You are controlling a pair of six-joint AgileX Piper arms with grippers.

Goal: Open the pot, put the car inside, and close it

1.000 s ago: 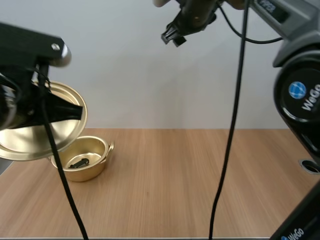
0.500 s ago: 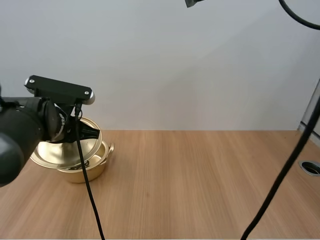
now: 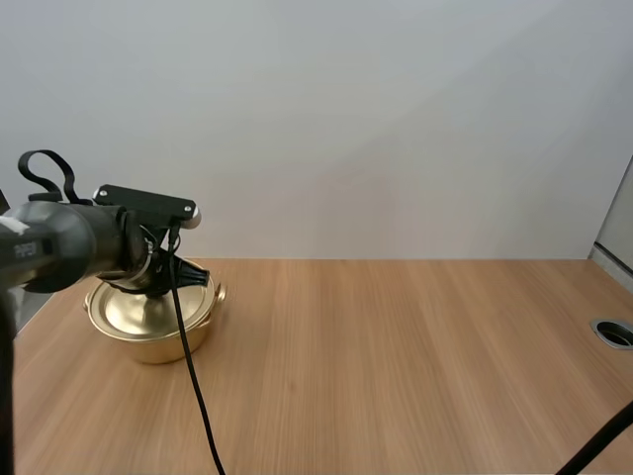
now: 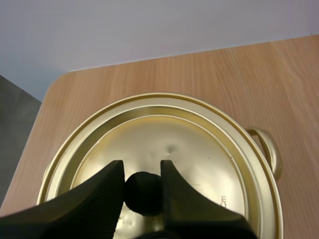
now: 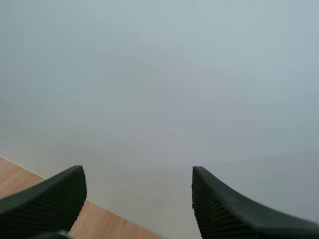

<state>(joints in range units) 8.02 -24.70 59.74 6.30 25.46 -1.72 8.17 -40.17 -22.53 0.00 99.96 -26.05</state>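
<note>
A golden pot (image 3: pixel 150 343) stands at the left of the wooden table (image 3: pixel 396 366), and its golden lid (image 3: pixel 136 311) is held just over it, hiding the inside. My left gripper (image 3: pixel 174 278) is low over the lid. In the left wrist view the lid (image 4: pixel 199 144) hangs over the pot, a little to the left, one pot handle (image 4: pixel 268 149) sticks out beside it, and my left gripper (image 4: pixel 142 170) is shut on the lid's black knob (image 4: pixel 143 194). My right gripper (image 5: pixel 137 172) stands open in the air facing the pale wall, nothing between its fingers.
The pot sits close to the table's rounded far-left corner (image 4: pixel 59 82). A round grey hole (image 3: pixel 615 332) is set into the table at its right edge. Bare wood stretches from the pot to the right.
My left gripper has come down with the lid from above the uncovered pot and is still lowering it onto the rim. The right arm has risen out of the high view.
</note>
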